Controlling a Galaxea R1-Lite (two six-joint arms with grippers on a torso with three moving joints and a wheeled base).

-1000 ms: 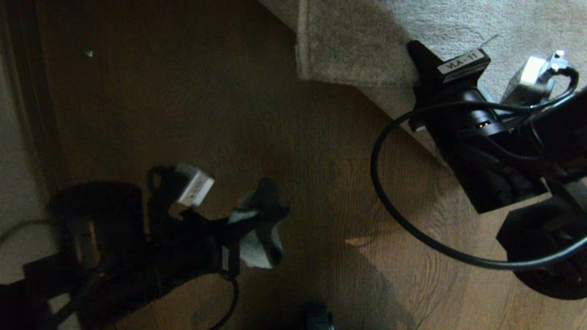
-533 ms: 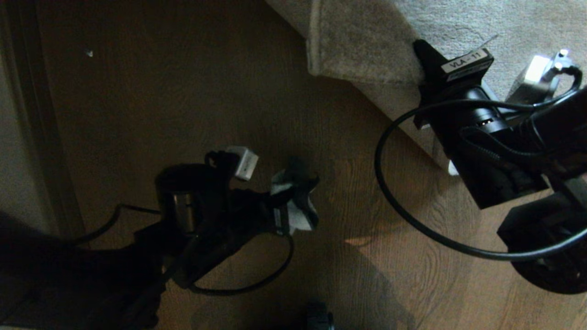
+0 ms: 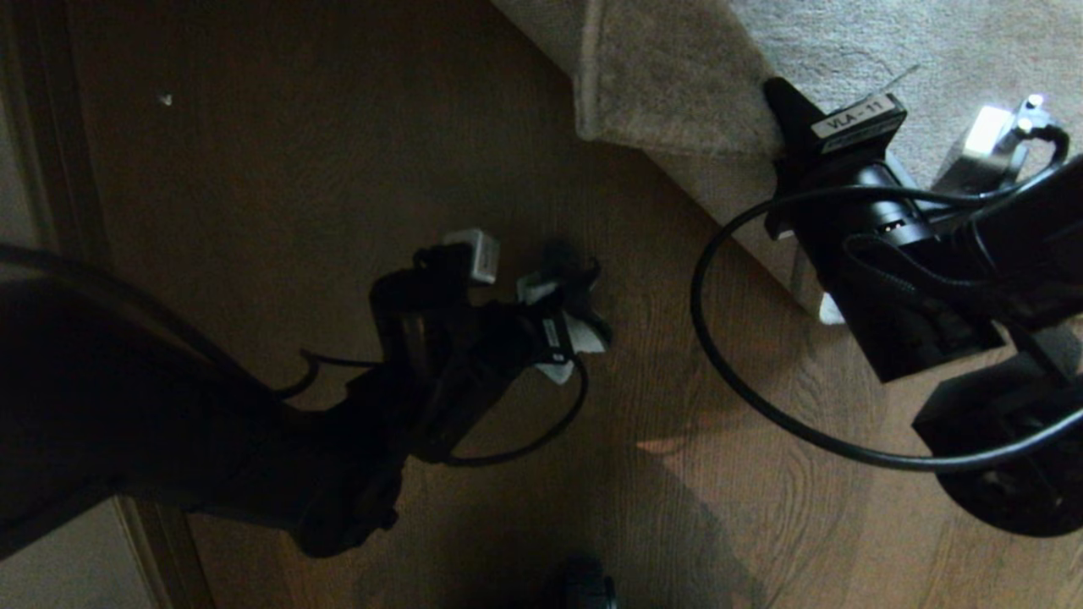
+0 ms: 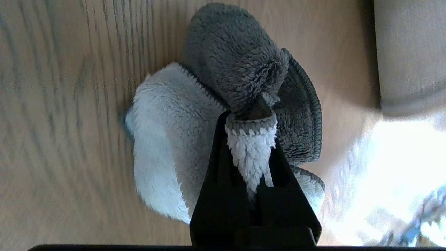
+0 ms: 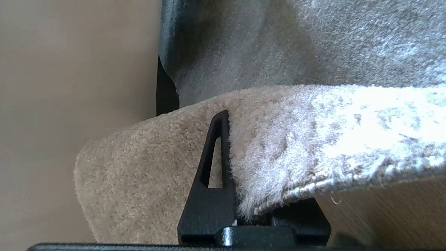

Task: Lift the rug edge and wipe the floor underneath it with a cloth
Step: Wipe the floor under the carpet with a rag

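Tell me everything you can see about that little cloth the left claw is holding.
The cloth is a small fluffy rag, pale grey-blue on one face and darker grey on the other, with a stitched hem. It is bunched into folds, and the left claw is shut on a pinched fold of it. It hangs above the floor, near the lifted rug edge; whether it touches the planks I cannot tell.

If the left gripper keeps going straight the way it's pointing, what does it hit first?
Probably the bare floor. The left gripper, shut on the cloth, points mostly down toward it, though depth is unclear.
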